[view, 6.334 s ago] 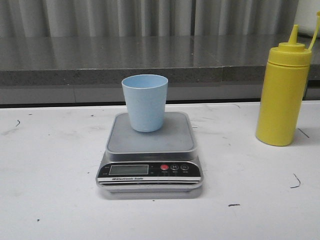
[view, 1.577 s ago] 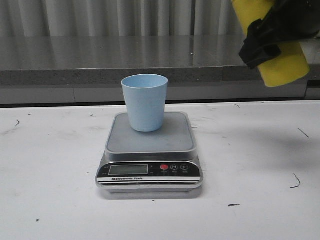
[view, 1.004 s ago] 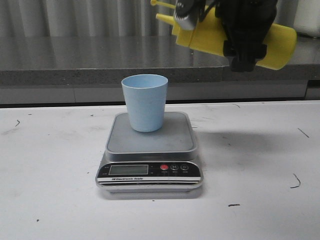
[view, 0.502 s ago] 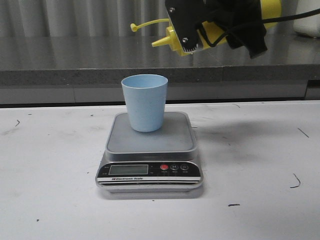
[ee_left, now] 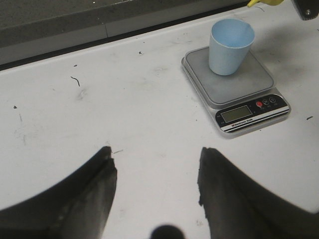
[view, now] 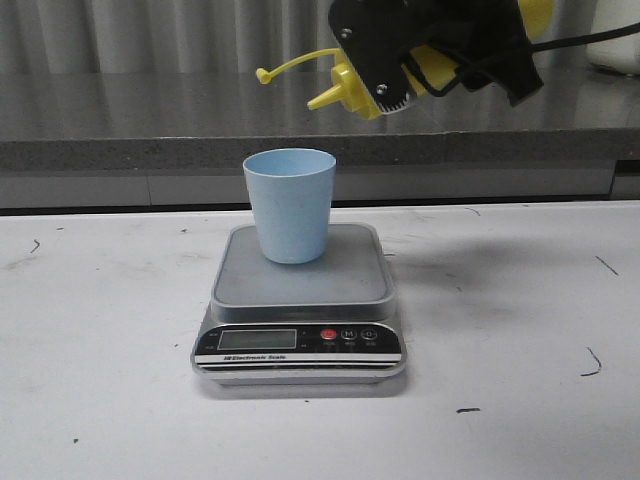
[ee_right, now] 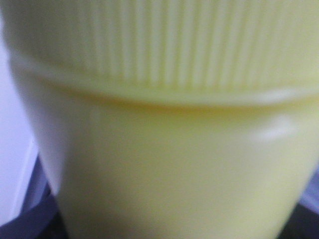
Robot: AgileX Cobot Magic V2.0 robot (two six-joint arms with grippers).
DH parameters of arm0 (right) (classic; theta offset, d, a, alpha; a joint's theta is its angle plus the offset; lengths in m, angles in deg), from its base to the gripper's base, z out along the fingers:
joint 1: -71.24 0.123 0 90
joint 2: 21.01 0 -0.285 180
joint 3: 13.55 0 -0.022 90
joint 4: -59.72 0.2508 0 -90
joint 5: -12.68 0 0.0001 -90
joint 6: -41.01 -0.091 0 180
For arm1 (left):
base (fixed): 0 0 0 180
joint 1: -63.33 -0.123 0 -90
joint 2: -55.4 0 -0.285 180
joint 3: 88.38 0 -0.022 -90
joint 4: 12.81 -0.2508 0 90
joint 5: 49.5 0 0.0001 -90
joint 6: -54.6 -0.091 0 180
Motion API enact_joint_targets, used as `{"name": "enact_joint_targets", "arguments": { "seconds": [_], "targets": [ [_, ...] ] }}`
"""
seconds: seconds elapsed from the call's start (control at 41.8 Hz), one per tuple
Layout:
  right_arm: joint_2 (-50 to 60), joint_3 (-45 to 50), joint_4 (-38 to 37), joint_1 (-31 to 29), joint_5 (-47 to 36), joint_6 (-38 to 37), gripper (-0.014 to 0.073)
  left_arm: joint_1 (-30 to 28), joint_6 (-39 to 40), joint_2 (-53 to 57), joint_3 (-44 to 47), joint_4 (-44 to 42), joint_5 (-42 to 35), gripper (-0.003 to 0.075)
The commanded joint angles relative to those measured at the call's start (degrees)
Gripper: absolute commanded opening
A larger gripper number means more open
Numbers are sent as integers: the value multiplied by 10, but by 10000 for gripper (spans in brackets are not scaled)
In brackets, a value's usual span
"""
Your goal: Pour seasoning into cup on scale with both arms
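The pale blue cup [view: 290, 204] stands upright on the silver scale [view: 300, 300] in the middle of the table. My right gripper [view: 400, 60] is shut on the yellow seasoning bottle [view: 350, 88] and holds it almost level above and to the right of the cup, nozzle pointing left and slightly down. The tethered tip cap [view: 264, 74] hangs off to the left. The bottle fills the right wrist view [ee_right: 164, 149]. My left gripper [ee_left: 157, 174] is open and empty over bare table, well apart from the cup [ee_left: 230, 46] and scale [ee_left: 234, 84].
A grey stone ledge [view: 150, 130] runs along the back of the white table [view: 100, 380]. A white object [view: 615, 35] stands on the ledge at the far right.
My right gripper took the bottle from the table's right side, lifted it, tipped it sideways and carried it left. In the last half second the nozzle dipped slightly lower toward the cup.
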Motion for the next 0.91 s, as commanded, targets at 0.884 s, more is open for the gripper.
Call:
{"name": "enact_joint_targets", "arguments": {
  "seconds": [0.884],
  "targets": [
    [190,153,600,-246,-339,-282,360,-2,8,-3,-13,1,-42,364]
  ]
}}
